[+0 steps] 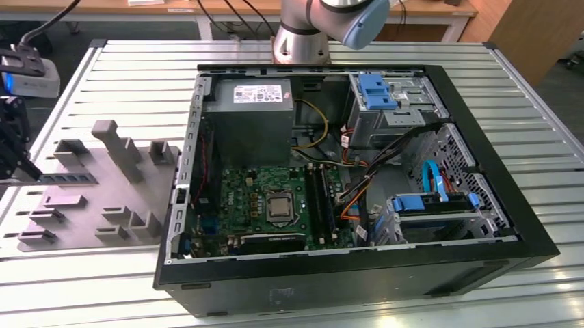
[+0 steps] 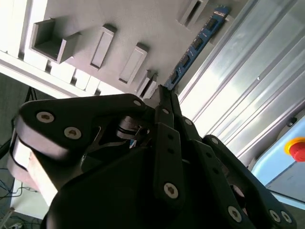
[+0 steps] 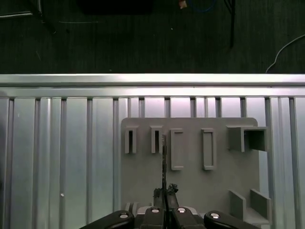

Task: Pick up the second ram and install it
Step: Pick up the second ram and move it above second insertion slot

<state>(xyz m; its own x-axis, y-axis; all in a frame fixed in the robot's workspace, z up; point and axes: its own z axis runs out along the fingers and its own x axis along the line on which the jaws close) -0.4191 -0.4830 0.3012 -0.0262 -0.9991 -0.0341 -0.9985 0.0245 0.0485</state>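
The second ram [image 1: 70, 179] is a thin blue stick standing on edge on the grey tray [image 1: 100, 205] at the exterior view's left. My gripper [image 1: 34, 176] sits at the end of the stick nearest the table's edge. In the second wrist view the black fingers [image 2: 167, 138] narrow to a point at the gripper [image 2: 163, 91], with the ram [image 2: 195, 45] running on from there. In the first wrist view the ram [image 3: 164, 160] shows edge-on, leading straight out from the gripper [image 3: 165, 191], whose jaws stand shut on it. The motherboard's long black slots [image 1: 319, 195] lie inside the open case.
The open computer case [image 1: 474, 147] fills the slatted metal table's middle, with a power supply [image 1: 248, 113], blue drive cages [image 1: 379, 92] and loose cables [image 1: 365, 184]. Upright posts [image 1: 117, 147] rise from the tray beside the ram. A red stop button [image 2: 298, 148] sits nearby.
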